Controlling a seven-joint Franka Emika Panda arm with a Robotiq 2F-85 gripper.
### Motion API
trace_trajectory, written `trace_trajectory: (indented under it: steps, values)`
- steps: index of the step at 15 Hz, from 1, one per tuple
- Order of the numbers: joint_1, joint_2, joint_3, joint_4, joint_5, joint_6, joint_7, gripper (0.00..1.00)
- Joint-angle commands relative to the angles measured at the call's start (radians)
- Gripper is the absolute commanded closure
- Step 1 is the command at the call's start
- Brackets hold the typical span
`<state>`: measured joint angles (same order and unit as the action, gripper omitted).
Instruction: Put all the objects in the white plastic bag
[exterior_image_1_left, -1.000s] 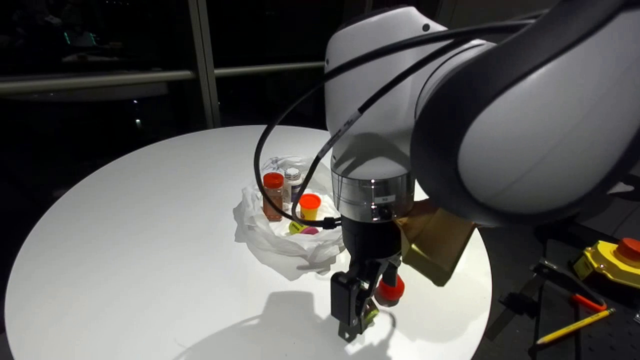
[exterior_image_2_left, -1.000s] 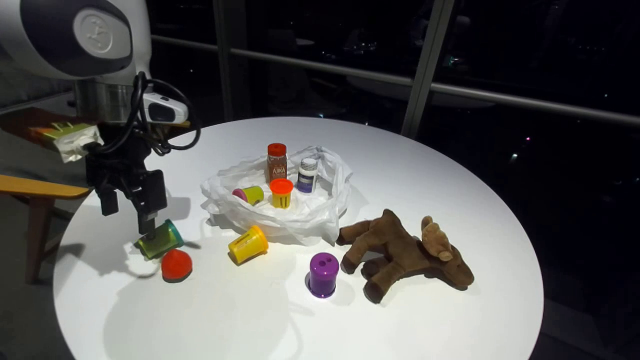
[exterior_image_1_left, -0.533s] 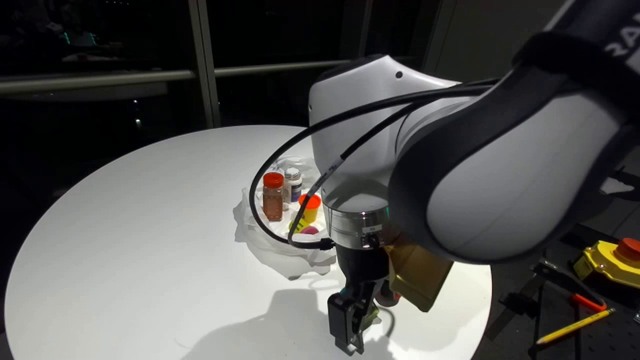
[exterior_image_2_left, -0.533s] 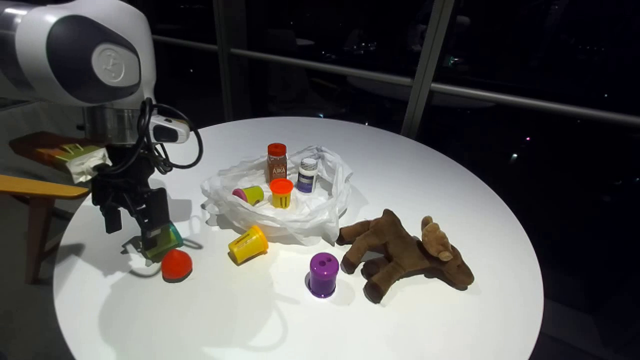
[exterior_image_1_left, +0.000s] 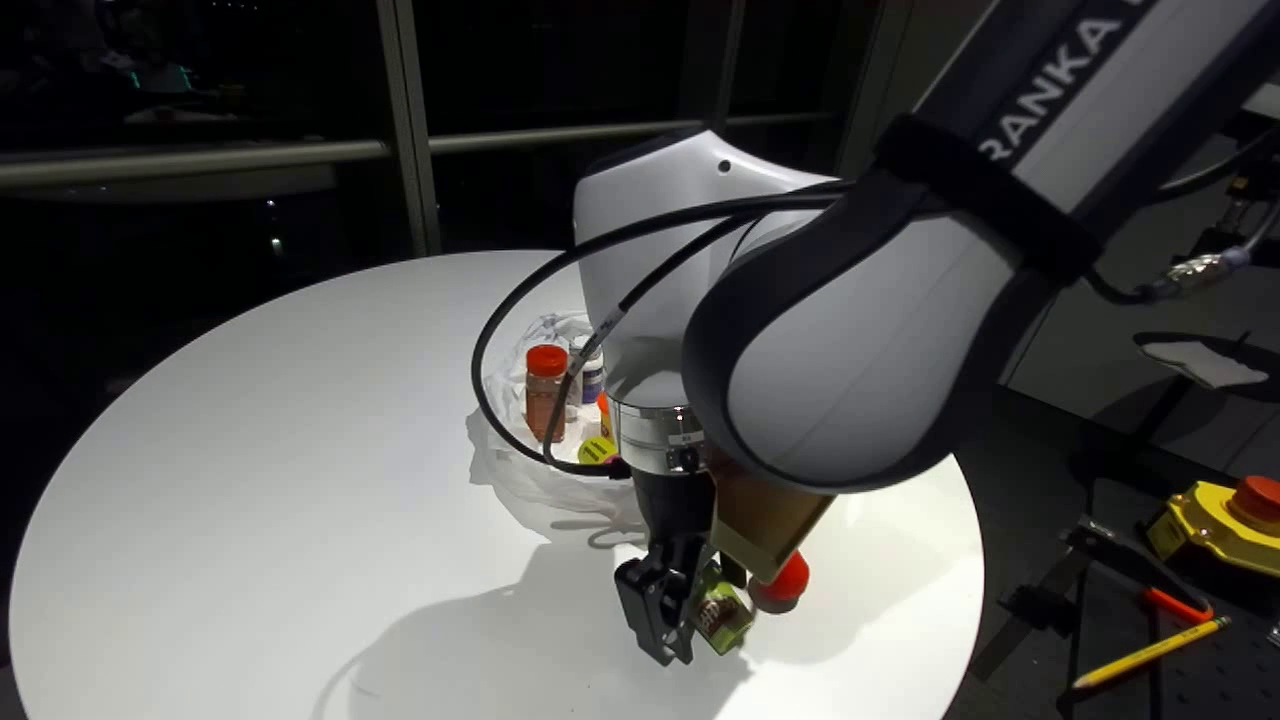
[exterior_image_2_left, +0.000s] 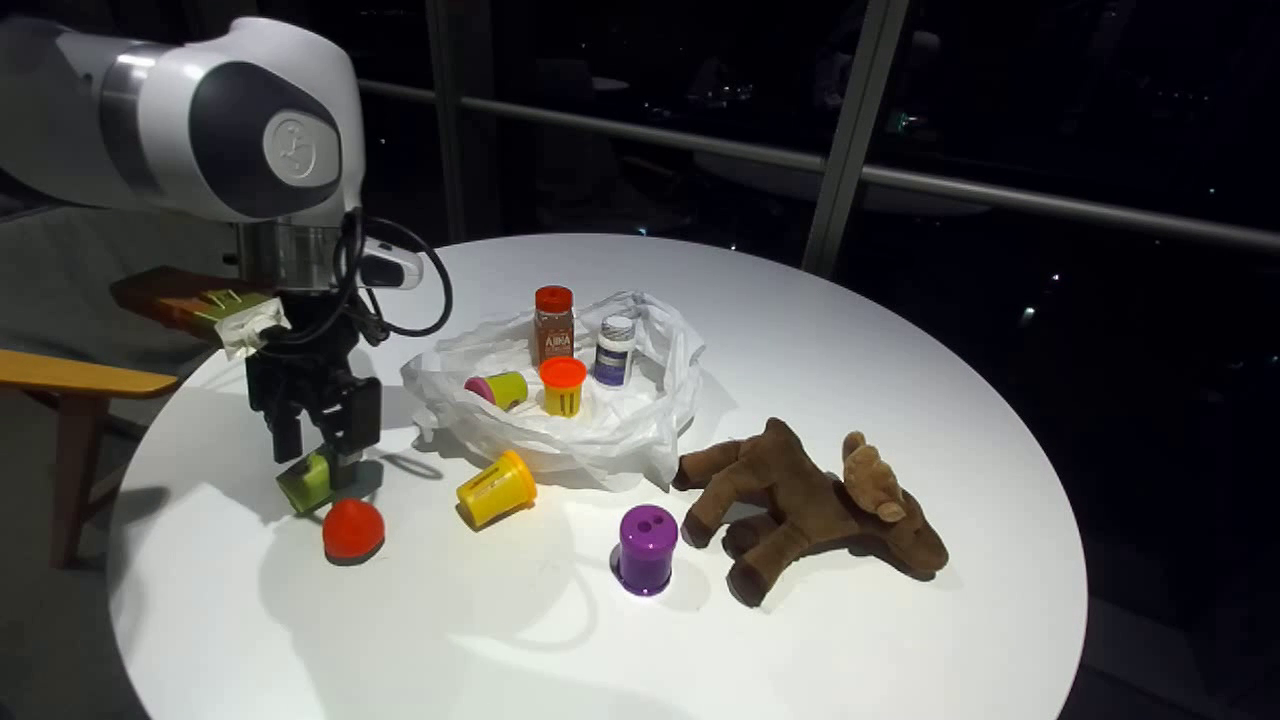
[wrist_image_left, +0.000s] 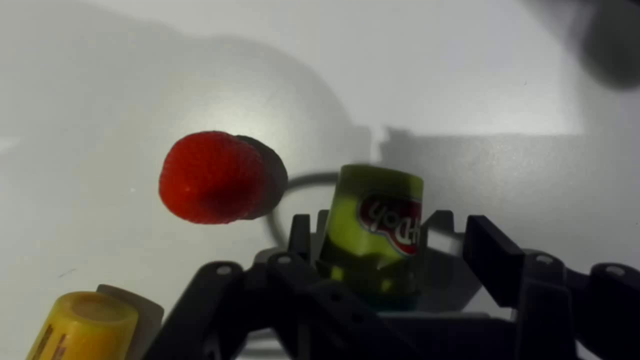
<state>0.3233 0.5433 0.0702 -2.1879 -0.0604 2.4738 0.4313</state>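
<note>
A green can (wrist_image_left: 372, 215) lies on its side on the table, between the fingers of my gripper (wrist_image_left: 390, 232), which is open with a gap on the right; its teal lid is mostly hidden. In an exterior view my gripper (exterior_image_2_left: 316, 460) is low over the green can (exterior_image_2_left: 305, 484). The white plastic bag (exterior_image_2_left: 640, 452) lies open, holding a red-capped jar (exterior_image_2_left: 553, 335), a white bottle (exterior_image_2_left: 614, 355), an orange-lidded can (exterior_image_2_left: 562, 392) and a pink-lidded can (exterior_image_2_left: 505, 388). Outside it are a red cone-like object (exterior_image_2_left: 353, 528), a yellow can (exterior_image_2_left: 497, 490), a purple container (exterior_image_2_left: 647, 550) and a plush moose (exterior_image_2_left: 800, 500).
The round white table (exterior_image_1_left: 250, 500) has a curved edge. The red object stands close beside the gripper. A wooden chair (exterior_image_2_left: 80, 375) is beyond the table edge. An emergency stop (exterior_image_1_left: 1225, 525) and a pencil (exterior_image_1_left: 1150, 652) lie off the table. Cables loop from the wrist.
My gripper has come down and shifted, rightwards in an exterior view, so that the green can is between its fingers. The other objects have not visibly moved.
</note>
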Motion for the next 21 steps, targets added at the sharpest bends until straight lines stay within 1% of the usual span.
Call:
trace_trajectory:
  steps: [1, 4, 5, 8, 10, 12, 13, 15, 17, 19, 21]
  values:
    - [0.022, 0.015, -0.032, 0.046, -0.015, -0.036, 0.035, 0.51]
    - [0.024, 0.028, -0.048, 0.062, -0.016, -0.051, 0.048, 0.73]
    - [0.024, 0.025, -0.05, 0.063, -0.017, -0.055, 0.051, 0.77]
    - [-0.006, -0.041, -0.027, 0.047, 0.016, -0.085, 0.011, 0.78]
    - [-0.021, -0.105, -0.027, 0.048, 0.024, -0.119, -0.001, 0.78]
    - [-0.028, -0.157, -0.041, 0.087, 0.005, -0.183, 0.009, 0.78]
    - [-0.024, -0.166, -0.057, 0.122, -0.026, -0.216, 0.031, 0.78]
    - [-0.031, -0.151, -0.071, 0.221, -0.066, -0.287, 0.051, 0.78]
    - [-0.041, -0.114, -0.078, 0.314, -0.093, -0.328, 0.065, 0.78]
    - [-0.049, -0.056, -0.086, 0.397, -0.106, -0.325, 0.083, 0.78]
    - [-0.05, 0.006, -0.102, 0.458, -0.131, -0.285, 0.109, 0.78]
